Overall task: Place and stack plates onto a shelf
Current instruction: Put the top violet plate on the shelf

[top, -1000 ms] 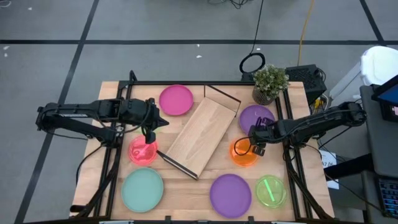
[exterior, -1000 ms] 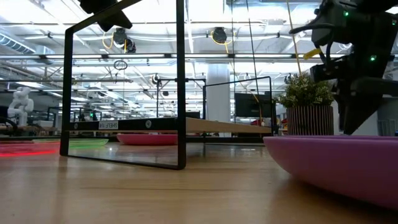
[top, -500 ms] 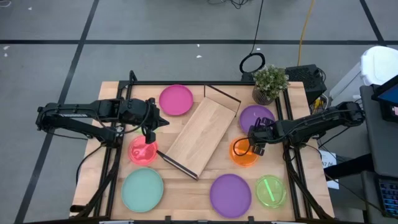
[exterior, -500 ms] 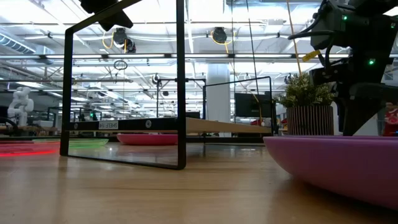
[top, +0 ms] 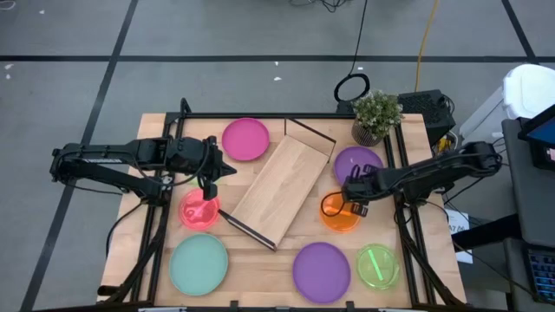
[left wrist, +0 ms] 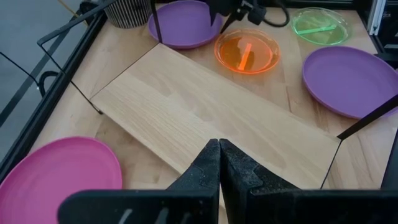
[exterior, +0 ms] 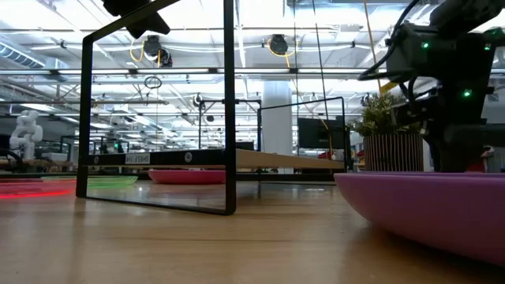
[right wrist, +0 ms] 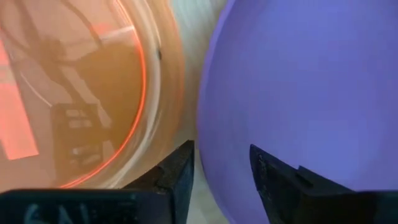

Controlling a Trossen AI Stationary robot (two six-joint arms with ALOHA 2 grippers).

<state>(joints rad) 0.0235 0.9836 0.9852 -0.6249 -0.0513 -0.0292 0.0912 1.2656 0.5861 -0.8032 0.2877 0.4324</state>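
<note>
Plates, eight on the table, none yet on the shelf [top: 276, 189], which lies slantwise mid-table, bare; magenta plate [top: 245, 139] at the far side beside the shelf's end, red plate [top: 200, 210] left of the shelf, mint plate [top: 199, 264] at the near left, one purple plate [top: 321, 270] at the near edge with the lime plate [top: 378, 265] just beside it, second purple plate [top: 358, 163] near the plant [top: 375, 115], orange plate [top: 339, 211] close against it, green plate partly hidden under the left gripper; right gripper [top: 355, 196] low over the gap between orange and purple, fingers [right wrist: 180, 169] parted and holding nothing, the purple rim seemingly between them; left gripper [top: 207, 182] hangs above the red plate's far edge, fingers [left wrist: 208, 165] pressed together, empty; handling, by judgement: thin moulded plastic, light, stiff enough to lift by one edge, smooth and likely slippery, liable to skate on the wood if nudged; translucent small ones have a raised lip, the best hold, pinched across the rim with one finger inside and one outside; flat middle offers nothing to grip
</note>
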